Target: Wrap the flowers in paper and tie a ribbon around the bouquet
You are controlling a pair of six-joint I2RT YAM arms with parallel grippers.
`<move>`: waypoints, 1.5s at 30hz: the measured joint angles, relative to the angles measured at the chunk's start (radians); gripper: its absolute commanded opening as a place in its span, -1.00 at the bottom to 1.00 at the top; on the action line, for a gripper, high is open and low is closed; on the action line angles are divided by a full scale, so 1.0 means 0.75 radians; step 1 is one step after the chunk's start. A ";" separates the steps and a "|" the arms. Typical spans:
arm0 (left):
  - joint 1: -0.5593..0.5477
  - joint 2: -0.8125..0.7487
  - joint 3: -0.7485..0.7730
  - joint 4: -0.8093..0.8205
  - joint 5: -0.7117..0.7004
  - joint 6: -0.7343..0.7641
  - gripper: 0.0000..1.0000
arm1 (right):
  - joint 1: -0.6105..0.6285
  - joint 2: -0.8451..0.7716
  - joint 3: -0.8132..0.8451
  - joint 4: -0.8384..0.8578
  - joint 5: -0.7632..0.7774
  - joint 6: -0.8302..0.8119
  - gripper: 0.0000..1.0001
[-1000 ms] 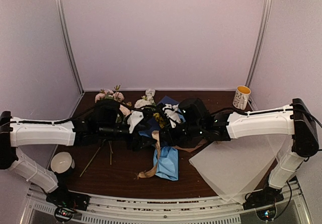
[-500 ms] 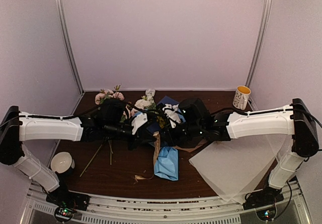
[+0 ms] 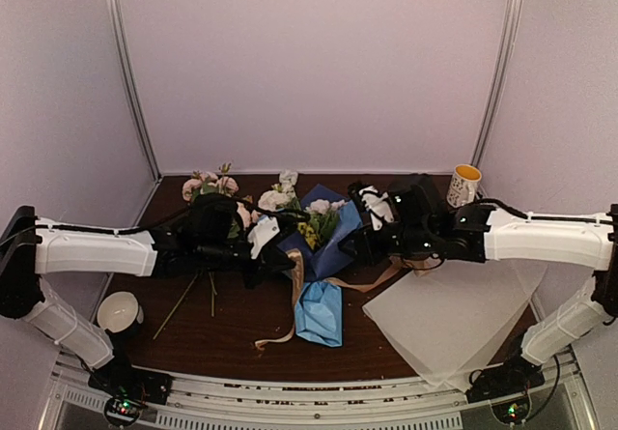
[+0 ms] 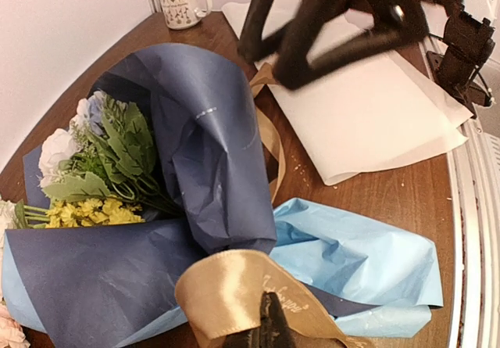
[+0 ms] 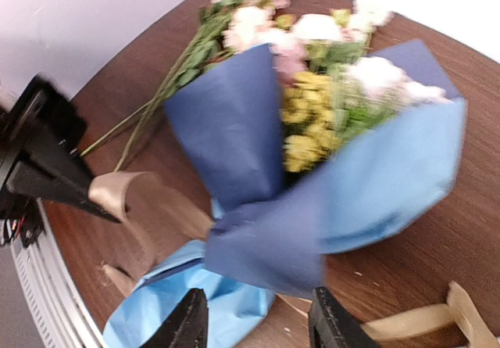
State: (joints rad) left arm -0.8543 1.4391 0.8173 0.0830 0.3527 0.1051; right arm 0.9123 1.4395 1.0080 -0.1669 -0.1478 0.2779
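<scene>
The bouquet (image 3: 323, 229) lies mid-table, a cone of blue paper (image 4: 211, 152) around white, yellow and pink flowers (image 5: 312, 121). The paper's light blue tail (image 3: 321, 312) spreads toward the front. The tan ribbon (image 3: 295, 290) runs under the cone's narrow part, and one end trails to the right (image 3: 372, 280). My left gripper (image 4: 269, 324) is shut on a loop of ribbon (image 4: 234, 289) just left of the cone's waist. My right gripper (image 5: 258, 324) stands open just right of the cone's waist, with nothing between its fingers (image 5: 187, 321).
Loose pink flowers (image 3: 208, 184) with long stems lie at the back left. A mug (image 3: 463, 186) stands at the back right, and a white cup (image 3: 120, 311) at the front left. A pale translucent sheet (image 3: 454, 324) covers the front right.
My left gripper has shut on the ribbon loop. My right gripper has opened and drawn back to the right, off the bouquet, which now shows more fully.
</scene>
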 measured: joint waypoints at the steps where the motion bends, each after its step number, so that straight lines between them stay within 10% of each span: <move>1: 0.000 -0.006 -0.007 0.004 -0.009 -0.003 -1.00 | -0.031 -0.045 -0.011 -0.039 0.048 0.011 -0.07; 9: -0.015 -0.013 -0.013 0.038 -0.063 -0.012 -1.00 | -0.484 -0.056 -0.044 -0.436 0.352 0.179 0.20; 18: -0.056 -0.026 -0.013 0.031 -0.119 -0.009 -1.00 | -0.603 0.107 -0.129 -0.519 0.184 0.266 0.15; 23: -0.060 -0.026 -0.013 0.026 -0.139 -0.003 -1.00 | -0.606 0.167 -0.138 -0.507 0.132 0.290 -0.14; 29: -0.068 -0.026 -0.013 0.025 -0.154 0.007 -1.00 | -0.621 0.198 -0.148 -0.475 0.130 0.303 -0.97; 45: -0.164 -0.061 -0.131 0.063 -0.288 0.020 -1.00 | -0.374 -0.164 -0.091 -0.412 0.041 0.086 -1.00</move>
State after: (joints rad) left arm -0.9775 1.3933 0.7193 0.1303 0.1368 0.1204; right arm 0.6319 1.3167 0.9398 -0.4759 -0.1173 0.3428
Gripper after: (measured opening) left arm 0.011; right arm 0.004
